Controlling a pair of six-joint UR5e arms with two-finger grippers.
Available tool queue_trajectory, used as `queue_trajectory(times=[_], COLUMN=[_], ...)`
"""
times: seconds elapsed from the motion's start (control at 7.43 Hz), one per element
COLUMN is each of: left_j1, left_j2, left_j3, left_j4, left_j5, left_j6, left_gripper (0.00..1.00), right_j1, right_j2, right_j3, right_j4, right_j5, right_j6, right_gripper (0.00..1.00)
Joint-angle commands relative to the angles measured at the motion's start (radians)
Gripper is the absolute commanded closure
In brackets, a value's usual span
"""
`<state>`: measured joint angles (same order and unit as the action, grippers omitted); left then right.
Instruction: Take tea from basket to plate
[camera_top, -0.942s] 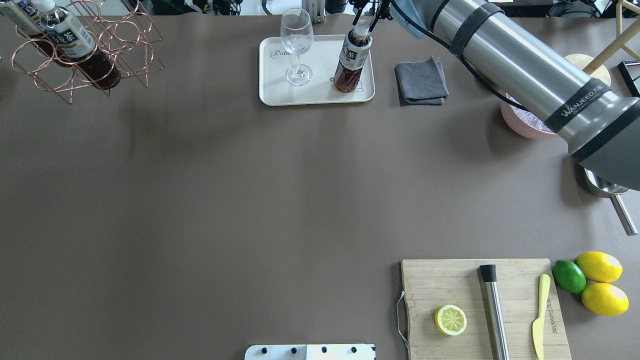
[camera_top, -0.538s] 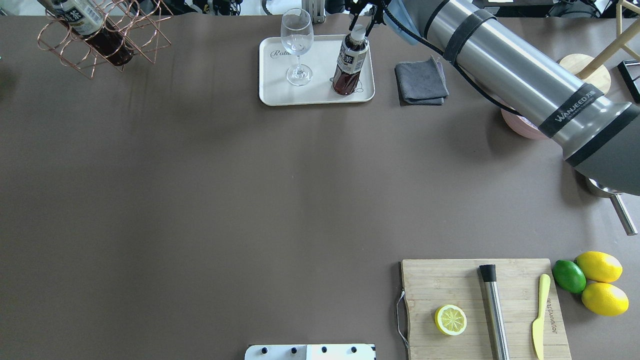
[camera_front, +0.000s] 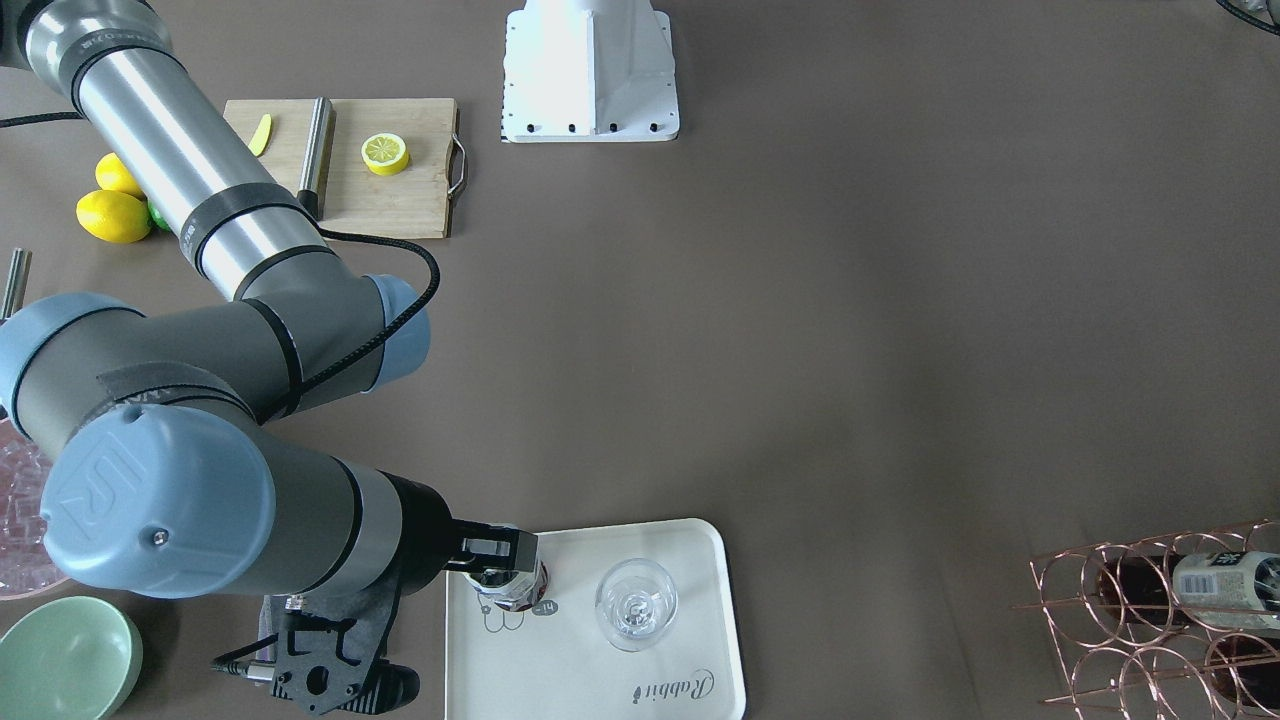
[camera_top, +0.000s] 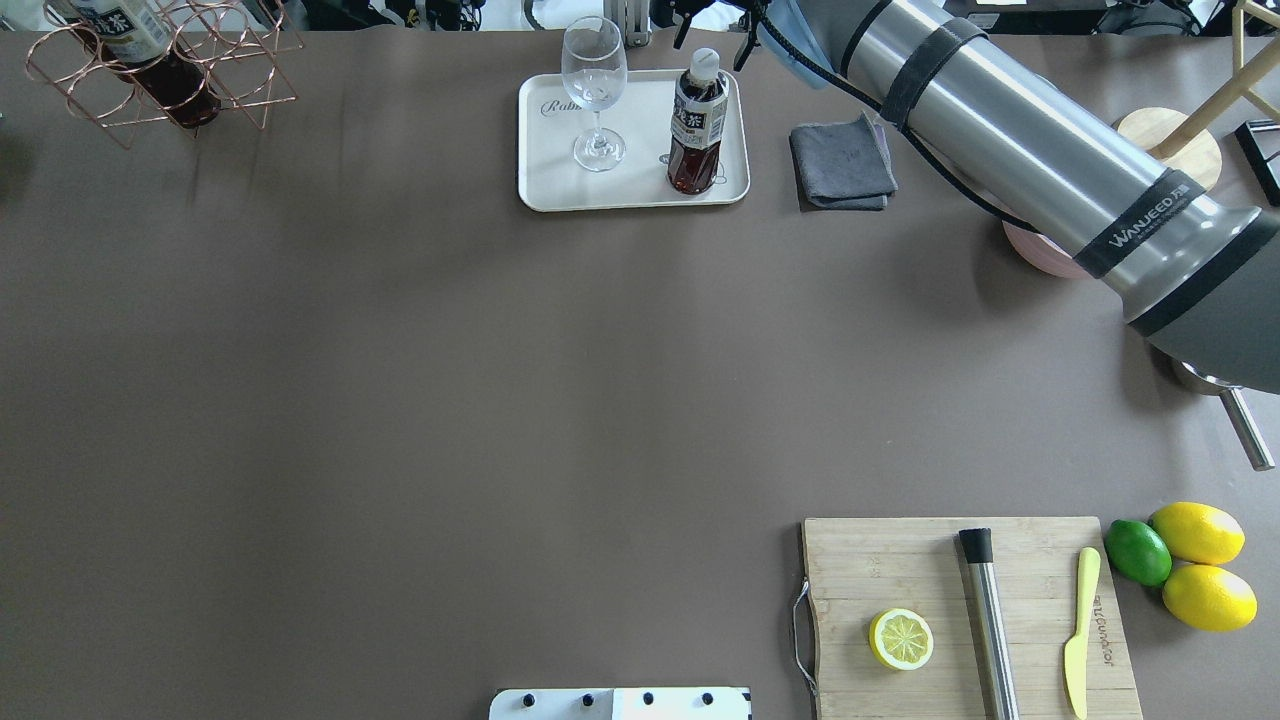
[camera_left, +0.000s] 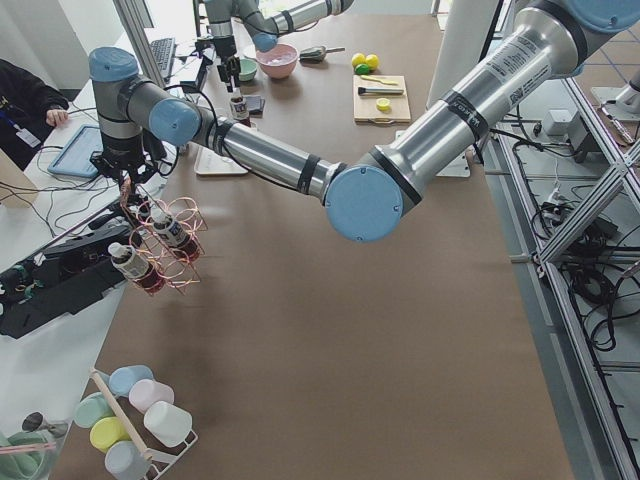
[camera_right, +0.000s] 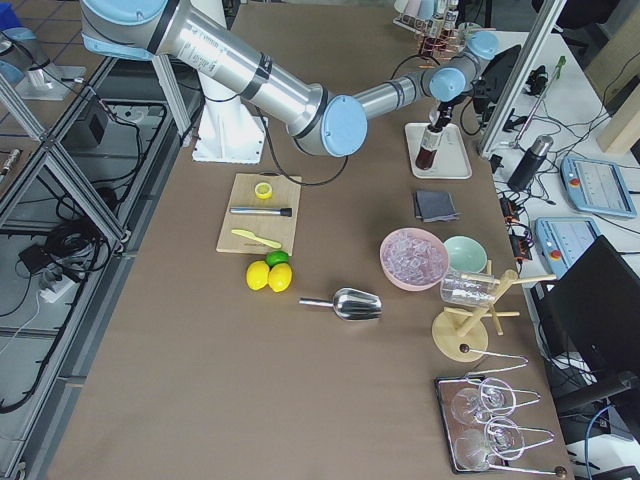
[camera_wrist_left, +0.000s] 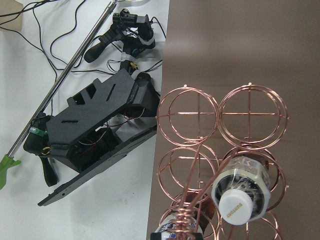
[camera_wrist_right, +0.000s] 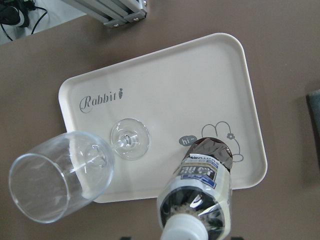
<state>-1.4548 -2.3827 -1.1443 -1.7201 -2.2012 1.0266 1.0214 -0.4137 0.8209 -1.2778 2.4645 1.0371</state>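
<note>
One tea bottle (camera_top: 697, 125) stands upright on the cream plate (camera_top: 560, 160), over the rabbit drawing at its right end. My right gripper (camera_top: 714, 25) hovers just above and behind the white cap, open, with nothing between its fingers. The right wrist view looks straight down on this bottle (camera_wrist_right: 200, 195) and the plate (camera_wrist_right: 200, 85). The rose-gold basket (camera_top: 245, 70) is at the far left corner with two more tea bottles (camera_wrist_left: 242, 197) in its cells. My left gripper (camera_left: 128, 180) is shut on the basket's wire handle.
A wine glass (camera_top: 594, 90) stands on the plate left of the bottle. A folded grey cloth (camera_top: 842, 162) lies right of the plate, with a pink bowl (camera_top: 1040, 255) under the right arm. A cutting board (camera_top: 960, 610), lemons and a lime fill the near right.
My right gripper has opened at the bottle's cap. The bottle went from leaning to upright on the plate. The basket swung right and farther away, then back left.
</note>
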Motion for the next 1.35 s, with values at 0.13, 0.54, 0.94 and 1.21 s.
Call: queue_trajectory(times=[0.13, 0.54, 0.94, 1.21], left_j1=[0.004, 0.024, 0.034, 0.042], left_j2=[0.002, 0.016, 0.043, 0.045], left_j3=[0.026, 0.026, 0.020, 0.012], left_j4=[-0.029, -0.030, -0.076, -0.075], left_j5=[0.025, 0.025, 0.026, 0.026], left_j6=[0.023, 0.061, 0.058, 0.052], left_gripper=[1.00, 1.00, 1.00, 1.00], right_j1=[0.003, 0.031, 0.075, 0.123], right_j2=[-0.077, -0.369, -0.638, -0.921], right_j3=[0.250, 0.644, 0.893, 1.096], right_j4=[-0.162, -0.268, -0.467, -0.570], right_j5=[0.008, 0.013, -0.031, -0.136], right_j6=[-0.002, -0.019, -0.300, -0.553], right_gripper=[0.24, 0.17, 0.11, 0.09])
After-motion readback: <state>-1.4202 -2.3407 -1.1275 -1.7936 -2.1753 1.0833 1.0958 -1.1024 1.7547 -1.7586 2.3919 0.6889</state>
